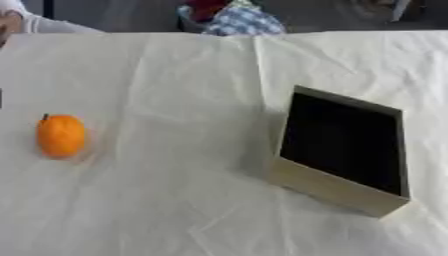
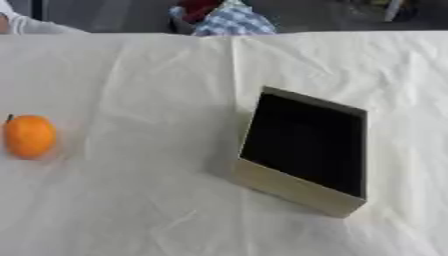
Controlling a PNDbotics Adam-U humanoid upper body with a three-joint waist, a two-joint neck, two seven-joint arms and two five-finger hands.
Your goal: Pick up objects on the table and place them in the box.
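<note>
An orange fruit (image 1: 60, 136) with a small dark stem lies on the white tablecloth at the left. To its right, past a stretch of cloth, stands an open tan cardboard box (image 1: 336, 188) with a dark inside in which I see nothing. The box sits turned at an angle to the table. Of my hands only a dark sliver of the left one shows, at the left edge of the left eye view.
The wrinkled white cloth (image 1: 175, 75) covers the whole table up to its far edge. Beyond that edge a white sleeve (image 1: 48, 24) shows at the top left and a checked cloth shape (image 1: 241, 22) at top middle.
</note>
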